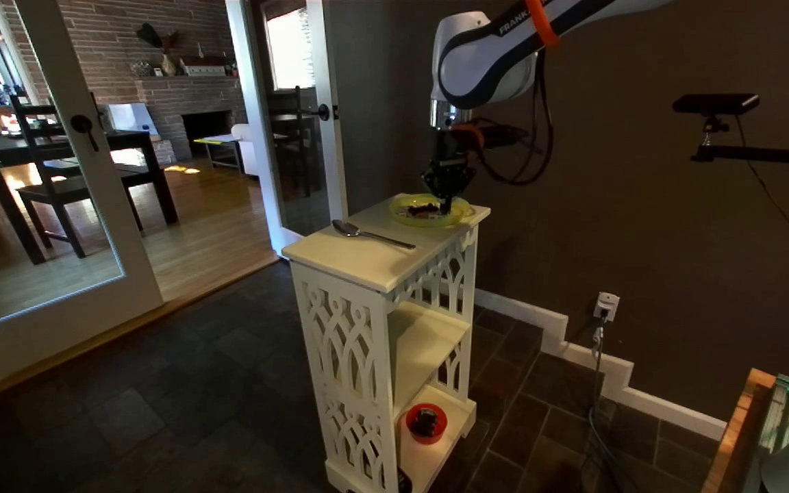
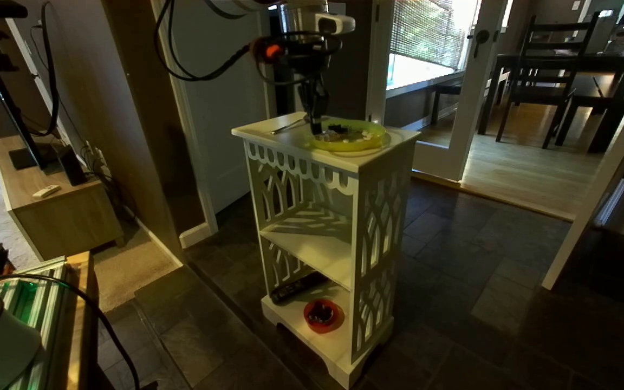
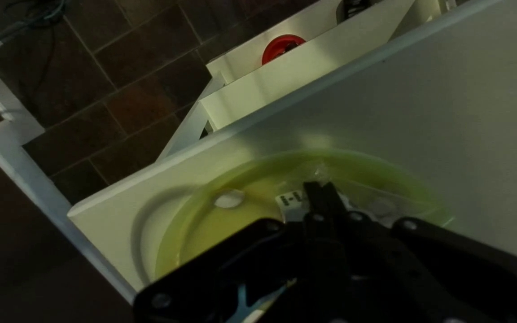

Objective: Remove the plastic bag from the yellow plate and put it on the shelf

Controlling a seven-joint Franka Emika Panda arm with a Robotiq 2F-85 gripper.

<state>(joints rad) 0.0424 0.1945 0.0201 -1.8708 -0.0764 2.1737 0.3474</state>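
The yellow plate (image 1: 405, 218) sits on top of the white shelf unit (image 1: 340, 263), near one end; its rim (image 2: 355, 145) also shows in an exterior view. The clear plastic bag (image 3: 384, 199) lies in the plate in the wrist view, partly hidden by my fingers. A white label with dark marks (image 3: 290, 198) shows beside the fingers. My gripper (image 3: 320, 185) points down into the plate, its fingers together with bag film bunched at the tips. It also shows in both exterior views (image 1: 445, 207) (image 2: 316, 130). The middle shelf (image 2: 312, 244) is below the top.
A spoon (image 1: 374, 235) lies on the top beside the plate. A small white piece (image 3: 229, 198) is in the plate. A red bowl (image 2: 320, 316) with dark contents and a long black object (image 2: 298, 286) are on the bottom shelf. A dark wall (image 1: 641, 226) stands behind.
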